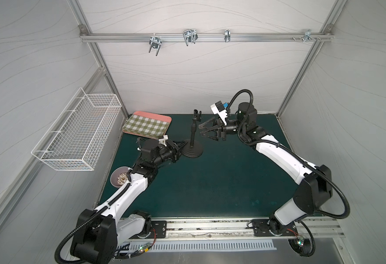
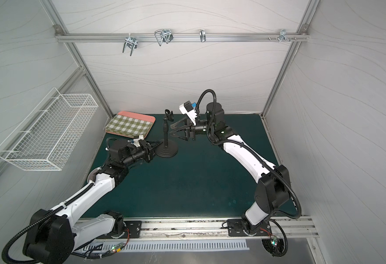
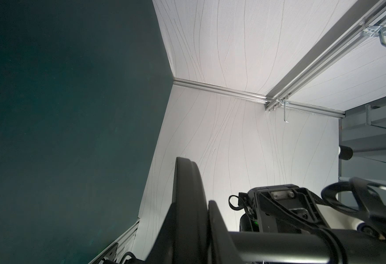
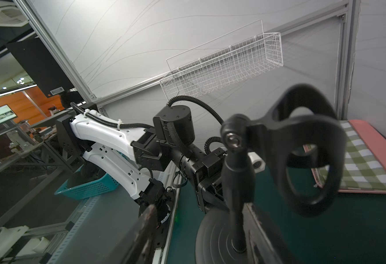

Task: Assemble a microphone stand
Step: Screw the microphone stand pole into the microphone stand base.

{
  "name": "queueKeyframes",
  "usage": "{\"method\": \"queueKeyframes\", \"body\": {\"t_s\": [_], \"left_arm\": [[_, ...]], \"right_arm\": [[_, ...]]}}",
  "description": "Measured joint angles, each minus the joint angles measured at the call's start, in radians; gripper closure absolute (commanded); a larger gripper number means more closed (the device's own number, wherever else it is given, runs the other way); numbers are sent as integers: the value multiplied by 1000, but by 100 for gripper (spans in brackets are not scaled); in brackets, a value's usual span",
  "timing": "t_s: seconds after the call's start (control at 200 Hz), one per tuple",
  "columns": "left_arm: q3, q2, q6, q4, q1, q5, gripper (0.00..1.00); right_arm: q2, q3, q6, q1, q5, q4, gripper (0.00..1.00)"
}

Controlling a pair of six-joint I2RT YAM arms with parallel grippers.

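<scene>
Plainly, the microphone stand (image 1: 193, 137) is upright on the green worktop (image 1: 210, 182), just off the corner of the checked tray (image 1: 146, 125). Its rod (image 1: 193, 131) is seated in the disc base (image 1: 192, 152), with the U-shaped clip (image 1: 197, 115) on top. The left claw (image 1: 182, 145) lies low on the tray's side of the stand and is pressed together on the disc base's rim, likely to pin it against turning or sliding. The right claw (image 1: 200, 129), on the side of the stand away from the tray, is spread. Its tips are just beside the rod at about mid-height and not gripping it. I judge it is placed to take the rod and twist it tight. Whether the rod is fully home cannot be told.
</scene>
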Motion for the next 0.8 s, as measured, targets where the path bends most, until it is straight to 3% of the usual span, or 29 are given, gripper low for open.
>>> {"method": "queueKeyframes", "body": {"t_s": [0.56, 0.71, 0.8], "left_arm": [[0, 0, 0, 0, 0, 0, 100], [0, 0, 0, 0, 0, 0, 100], [0, 0, 0, 0, 0, 0, 100]], "right_arm": [[71, 77, 26, 14, 32, 53, 44], [96, 109, 35, 27, 37, 52, 55], [100, 114, 31, 37, 55, 50, 69]]}}
